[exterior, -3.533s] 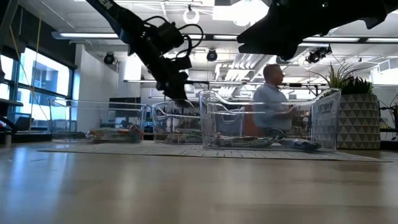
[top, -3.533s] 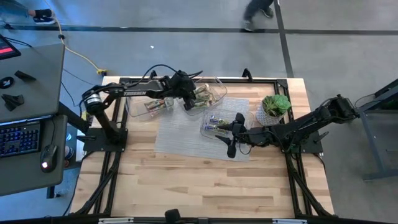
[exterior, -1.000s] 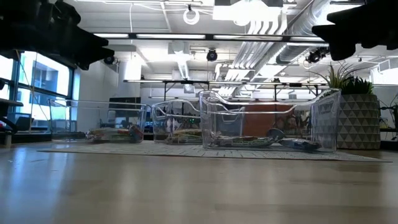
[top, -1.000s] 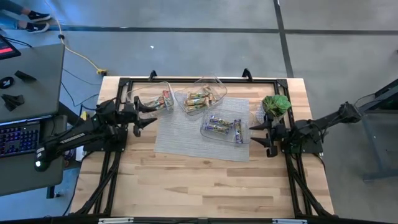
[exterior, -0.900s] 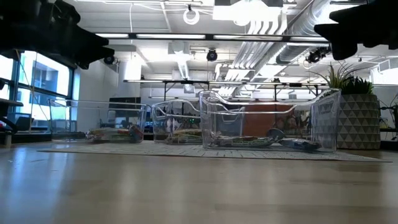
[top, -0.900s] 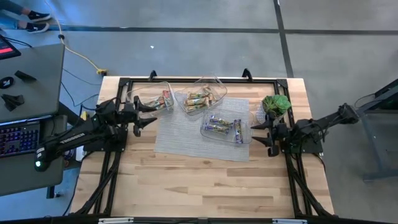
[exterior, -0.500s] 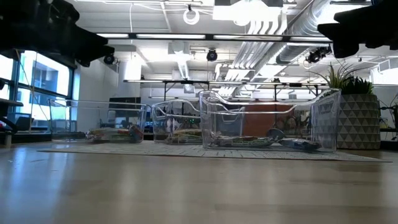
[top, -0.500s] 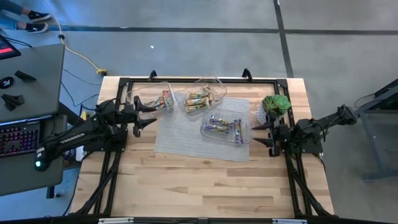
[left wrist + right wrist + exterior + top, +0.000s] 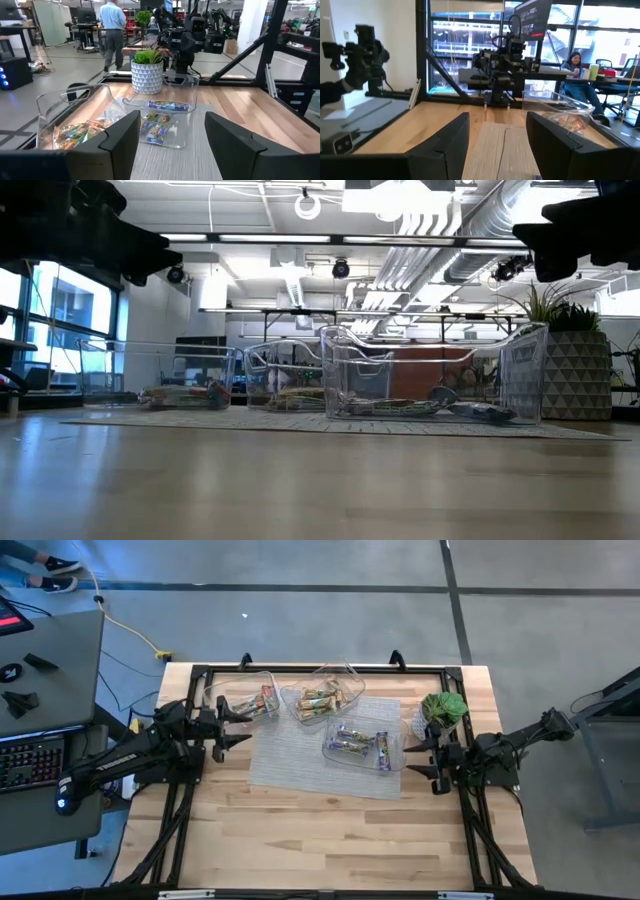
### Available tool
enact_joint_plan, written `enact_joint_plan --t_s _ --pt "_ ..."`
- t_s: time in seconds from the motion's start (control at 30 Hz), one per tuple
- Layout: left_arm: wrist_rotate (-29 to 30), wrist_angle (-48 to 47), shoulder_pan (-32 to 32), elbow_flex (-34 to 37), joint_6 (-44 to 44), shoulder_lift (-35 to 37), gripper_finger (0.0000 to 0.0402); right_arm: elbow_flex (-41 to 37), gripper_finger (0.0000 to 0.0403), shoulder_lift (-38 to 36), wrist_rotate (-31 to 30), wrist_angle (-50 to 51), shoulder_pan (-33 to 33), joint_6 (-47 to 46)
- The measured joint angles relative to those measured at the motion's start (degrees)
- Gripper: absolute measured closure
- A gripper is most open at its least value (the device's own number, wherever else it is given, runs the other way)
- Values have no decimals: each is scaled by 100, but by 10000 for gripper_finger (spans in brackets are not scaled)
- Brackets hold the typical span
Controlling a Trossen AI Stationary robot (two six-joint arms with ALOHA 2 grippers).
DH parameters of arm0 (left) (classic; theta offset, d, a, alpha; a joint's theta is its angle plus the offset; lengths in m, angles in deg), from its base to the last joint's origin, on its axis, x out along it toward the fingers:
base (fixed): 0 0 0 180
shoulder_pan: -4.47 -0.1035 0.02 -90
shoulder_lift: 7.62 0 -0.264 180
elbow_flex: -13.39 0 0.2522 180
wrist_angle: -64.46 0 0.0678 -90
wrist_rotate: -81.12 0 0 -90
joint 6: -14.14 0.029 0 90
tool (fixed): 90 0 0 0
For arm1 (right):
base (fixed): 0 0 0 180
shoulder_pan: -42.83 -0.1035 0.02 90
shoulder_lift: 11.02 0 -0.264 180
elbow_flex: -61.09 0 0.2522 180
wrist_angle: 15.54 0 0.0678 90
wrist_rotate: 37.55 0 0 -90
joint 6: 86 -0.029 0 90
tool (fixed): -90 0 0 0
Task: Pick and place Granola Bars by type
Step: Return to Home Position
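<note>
You've got L gripper [image 9: 236,724] & R gripper [image 9: 413,758] at opposite table [image 9: 300,840] edges, jaws apart. Granola Bars [image 9: 318,698] lie by colour in 3 clear bins [image 9: 352,680] on table [image 9: 290,765].

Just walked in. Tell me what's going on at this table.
Nothing is being handled right now. The left gripper and the right gripper are both open and empty, each at its own side of the table. Three clear bins sit on and beside the grey mat: reddish granola bars in the left bin, green-tan bars in the middle bin, purple bars in the right bin. No bars show loose on the mat.
</note>
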Motion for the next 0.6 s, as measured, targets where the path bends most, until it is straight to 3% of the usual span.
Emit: enact_joint_plan --t_s 0.3,0.5,0.6 --pt "739 -198 1 4 -472 -1 183 -2 222 -2 -108 -37 0 148" --pt "741 734 4 821 -727 -5 183 -2 222 -2 -393 -12 0 122" --pt "957 551 4 844 -731 15 183 -2 222 0 -392 -11 0 137"
